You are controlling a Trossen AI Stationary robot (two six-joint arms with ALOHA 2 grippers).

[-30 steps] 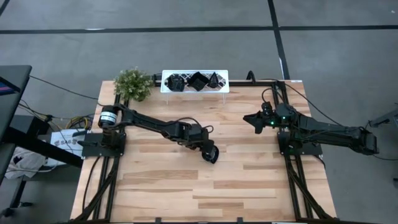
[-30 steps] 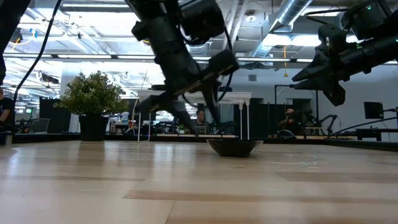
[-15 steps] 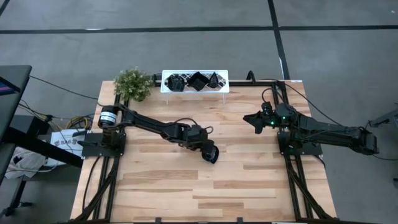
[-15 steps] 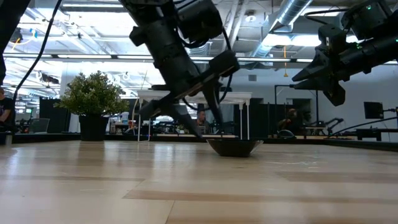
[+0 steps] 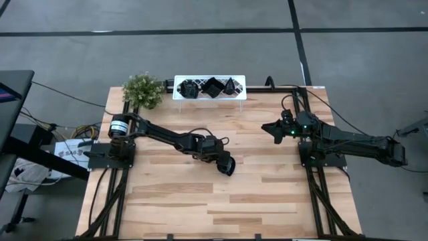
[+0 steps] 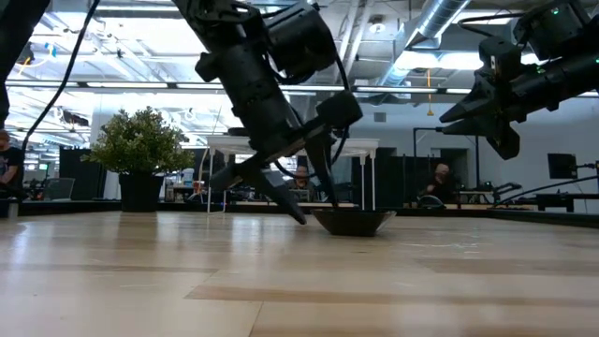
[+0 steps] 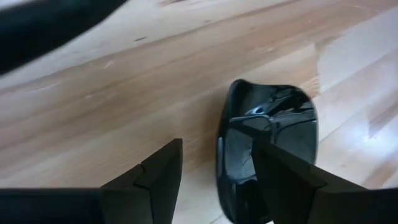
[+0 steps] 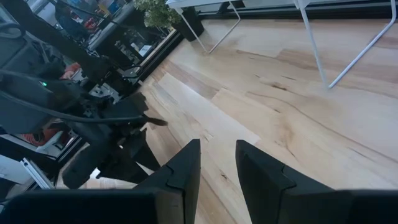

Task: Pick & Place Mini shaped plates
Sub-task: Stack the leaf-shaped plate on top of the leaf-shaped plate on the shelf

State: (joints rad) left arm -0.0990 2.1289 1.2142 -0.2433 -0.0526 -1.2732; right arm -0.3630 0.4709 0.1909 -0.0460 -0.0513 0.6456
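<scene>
One mini shaped plate (image 5: 230,169), a small glossy black dish, rests on its base near the middle of the wooden table (image 5: 174,201). My left gripper (image 7: 211,177) is open and slants down over it. One finger hangs over the dish's hollow (image 7: 273,118), the other outside its rim, close to the table. In the low view the fingertips (image 6: 301,217) show no touch on the plate (image 6: 354,222). Three more black plates sit in the white rack (image 5: 209,88) at the far edge. My right gripper (image 5: 269,128) waits open, raised above the table's right side.
A small green plant (image 5: 142,90) stands at the far left corner beside the rack. The rack stands on thin white legs (image 8: 314,43). Bare wood lies in front of the plate and toward the near edge. Cables and arm mounts line both side edges.
My left gripper has come down a little toward the plate and tipped a little flatter, its outer fingertip now close to the table beside the rim. Its fingers stay open. The plate has kept its place.
</scene>
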